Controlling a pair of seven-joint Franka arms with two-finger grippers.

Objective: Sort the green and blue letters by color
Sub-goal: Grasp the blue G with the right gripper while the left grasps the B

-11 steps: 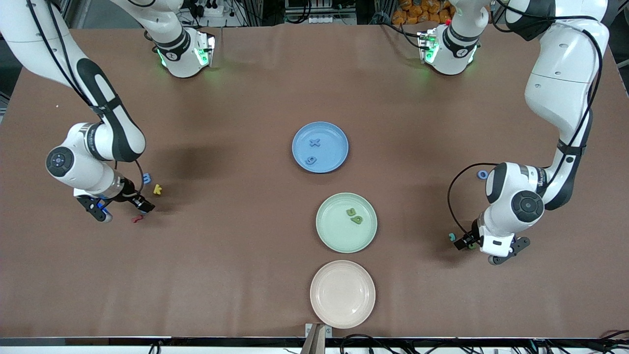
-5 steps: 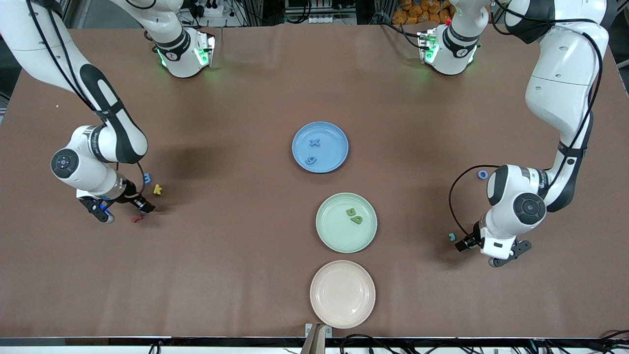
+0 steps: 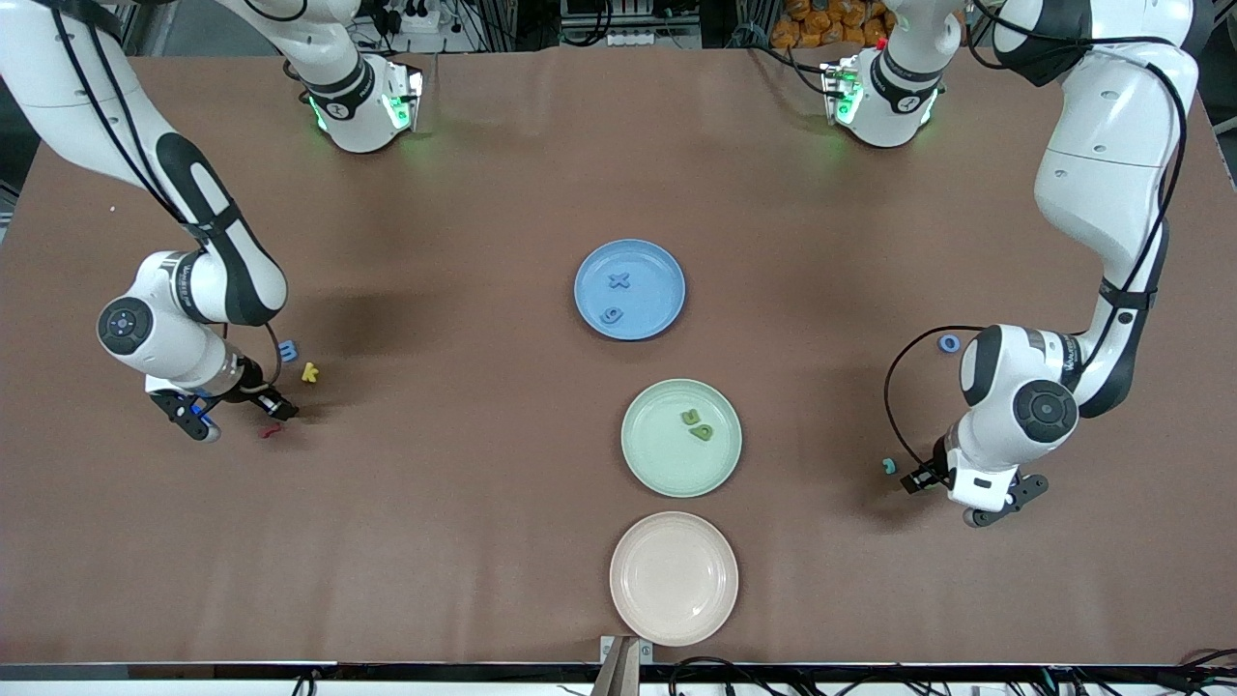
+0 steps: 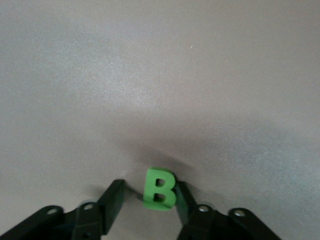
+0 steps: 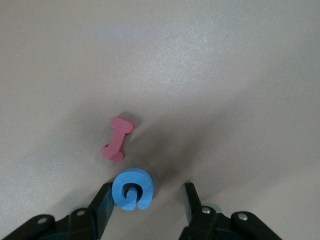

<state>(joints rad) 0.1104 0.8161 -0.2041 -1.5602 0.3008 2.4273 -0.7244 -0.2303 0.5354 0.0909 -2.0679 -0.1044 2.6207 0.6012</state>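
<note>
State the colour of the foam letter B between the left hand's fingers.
Green, the foam letter B; the left wrist view shows it best.

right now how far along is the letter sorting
Done: the blue x and 9 lie in the blue plate, two green letters in the green plate. In hand: the left claw straddles the green B, the right claw the blue G, both open, neither letter lifted. Left: the blue m and blue o lie on the table.
</note>
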